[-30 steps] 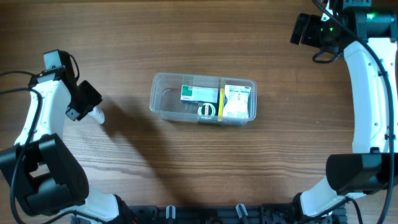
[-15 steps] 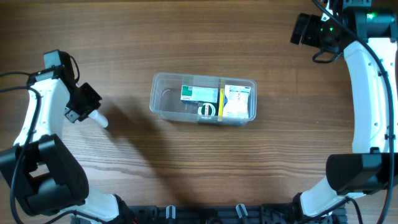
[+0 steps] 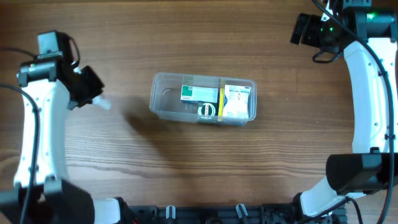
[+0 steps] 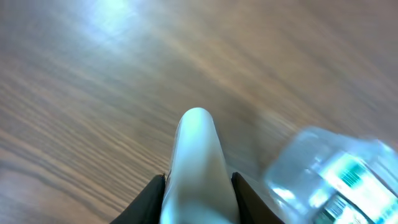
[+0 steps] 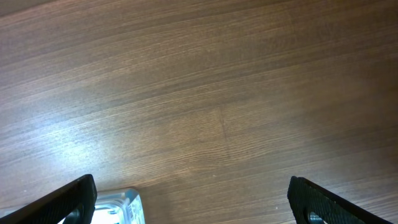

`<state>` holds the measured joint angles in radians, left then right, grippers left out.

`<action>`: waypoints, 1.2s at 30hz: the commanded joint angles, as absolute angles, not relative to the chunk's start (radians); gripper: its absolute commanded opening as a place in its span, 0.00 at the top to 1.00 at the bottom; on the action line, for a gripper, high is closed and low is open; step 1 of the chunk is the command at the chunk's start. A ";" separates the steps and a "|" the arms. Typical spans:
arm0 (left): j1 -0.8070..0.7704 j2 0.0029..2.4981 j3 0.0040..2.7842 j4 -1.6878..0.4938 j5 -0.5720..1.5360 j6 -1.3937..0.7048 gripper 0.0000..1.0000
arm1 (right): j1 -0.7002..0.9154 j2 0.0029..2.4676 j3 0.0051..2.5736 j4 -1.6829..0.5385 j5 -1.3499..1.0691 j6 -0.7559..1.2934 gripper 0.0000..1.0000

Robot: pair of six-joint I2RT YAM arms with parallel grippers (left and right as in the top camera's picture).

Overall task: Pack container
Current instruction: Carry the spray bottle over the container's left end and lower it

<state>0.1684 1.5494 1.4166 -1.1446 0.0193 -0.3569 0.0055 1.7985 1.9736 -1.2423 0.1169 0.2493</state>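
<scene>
The clear plastic container (image 3: 203,99) sits mid-table, holding a green-and-white box (image 3: 199,94), a white box with a yellow edge (image 3: 236,101) and a small round item (image 3: 206,110). Its left end is bare. My left gripper (image 3: 99,101) is left of the container and raised above the table, shut on a white rounded object (image 4: 198,171). The container shows blurred at the lower right of the left wrist view (image 4: 339,171). My right gripper (image 3: 303,30) is at the far right back, open and empty; a container corner shows in its view (image 5: 121,208).
The wooden table (image 3: 199,168) stretches around the container. The arm bases stand at the front left and front right edges.
My left arm has lifted and swung toward the back with the white object in its jaws. The right arm and the container have not moved.
</scene>
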 commanded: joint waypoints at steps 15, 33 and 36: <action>-0.366 1.422 1.445 -1.022 -0.024 -0.261 0.73 | 0.006 1.797 1.982 -1.241 0.134 0.263 0.00; -0.395 1.730 1.445 -0.971 -0.148 -0.238 0.72 | 0.006 1.797 1.982 -1.240 0.134 0.262 0.00; -0.395 1.768 1.445 -0.950 -0.148 -0.238 0.72 | 0.006 1.797 1.982 -1.240 0.134 0.262 0.00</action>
<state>-0.3920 1.7290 1.4261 -0.9714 -0.1158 -0.2626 0.0055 1.7985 1.9736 -1.2423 0.1169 0.2493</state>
